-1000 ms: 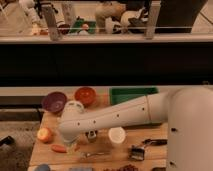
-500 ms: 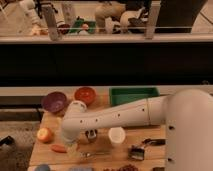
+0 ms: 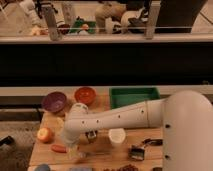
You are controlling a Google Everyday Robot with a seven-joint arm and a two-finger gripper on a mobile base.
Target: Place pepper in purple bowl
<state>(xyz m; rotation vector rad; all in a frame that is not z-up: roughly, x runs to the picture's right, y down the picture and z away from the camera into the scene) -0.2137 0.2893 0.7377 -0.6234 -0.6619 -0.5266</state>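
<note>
The pepper (image 3: 59, 148), slim and red-orange, lies flat on the wooden table near the front left. The purple bowl (image 3: 54, 101) stands at the back left of the table and looks empty. My white arm reaches in from the right, across the table. Its gripper (image 3: 75, 150) hangs low over the table, just right of the pepper's end. The wrist hides most of the gripper.
An orange-red bowl (image 3: 85, 95) stands right of the purple one. A green tray (image 3: 134, 96) is at the back right. A red-yellow apple (image 3: 45, 134) sits left of the pepper. A white cup (image 3: 117, 136) stands at the table's middle. Small dark objects (image 3: 137, 152) lie front right.
The arm's end has moved slightly lower, closer to the pepper. The pepper and the bowls have not moved.
</note>
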